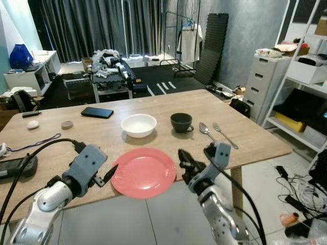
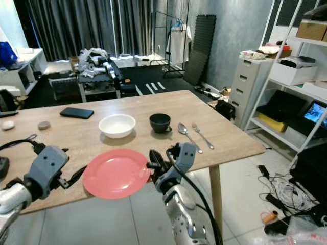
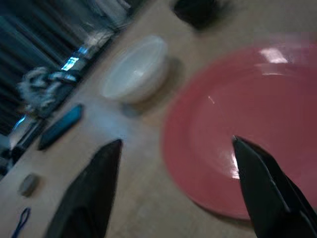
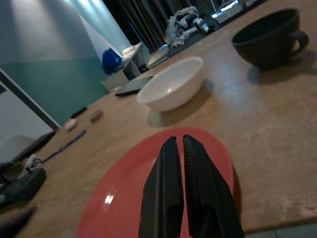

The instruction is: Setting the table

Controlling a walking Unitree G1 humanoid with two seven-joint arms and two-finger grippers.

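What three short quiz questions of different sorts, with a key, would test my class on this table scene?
1. True or false: the plate hangs partly over the table edge.
2. Which lies nearer the cup: A) fork B) spoon?
3. Fill in: the left gripper has its fingers ____, while the right gripper has its fingers together at the plate's rim.

Key: 1 true; 2 B; 3 open.
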